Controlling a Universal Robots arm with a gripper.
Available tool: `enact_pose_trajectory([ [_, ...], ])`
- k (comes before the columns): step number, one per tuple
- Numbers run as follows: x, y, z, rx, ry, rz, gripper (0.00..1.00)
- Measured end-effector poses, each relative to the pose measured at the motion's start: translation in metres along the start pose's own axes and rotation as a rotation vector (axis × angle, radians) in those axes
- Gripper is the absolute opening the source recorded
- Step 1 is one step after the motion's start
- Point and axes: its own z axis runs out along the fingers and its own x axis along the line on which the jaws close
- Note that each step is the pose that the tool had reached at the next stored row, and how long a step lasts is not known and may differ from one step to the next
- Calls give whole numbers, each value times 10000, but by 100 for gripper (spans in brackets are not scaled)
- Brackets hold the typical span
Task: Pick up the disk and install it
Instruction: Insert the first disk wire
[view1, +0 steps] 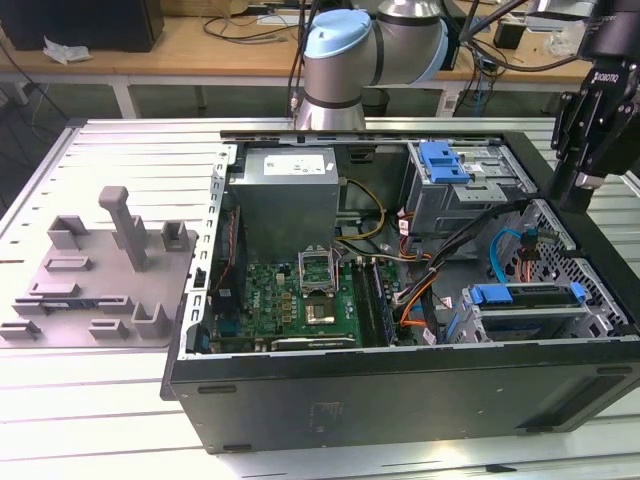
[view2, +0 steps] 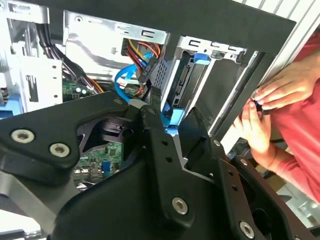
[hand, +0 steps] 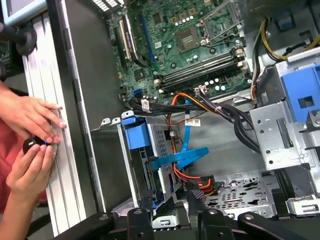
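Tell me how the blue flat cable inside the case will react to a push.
The blue cable probably flops: it's a thin ribbon, bent and folded across the drive cage. It likely springs back rather than shifts, since its ends look plugged in.

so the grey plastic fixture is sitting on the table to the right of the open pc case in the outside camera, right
Not quite. The grey plastic fixture does sit on the table, but at the exterior view's left of the open pc case, not its right. The exterior view shows this.
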Motion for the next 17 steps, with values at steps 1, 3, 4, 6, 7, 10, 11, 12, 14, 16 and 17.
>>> enact_pose_trajectory([
  [1,-8,-6,3,-13,7,39,42],
  [3,-33,-16,14,-33,26,106,42],
  [4,-50,-22,23,-43,43,147,42],
  [6,-84,-35,41,-62,80,224,42],
  [7,-104,-43,50,-71,104,269,42],
  [10,-149,-50,67,-82,171,336,42],
  [11,-162,-49,70,-84,200,350,42],
  [12,-186,-49,73,-87,260,367,42],
  [14,-226,-46,71,-95,381,375,42],
  [16,-271,-52,63,-132,552,366,42],
  [17,-293,-55,59,-156,639,359,42],
])
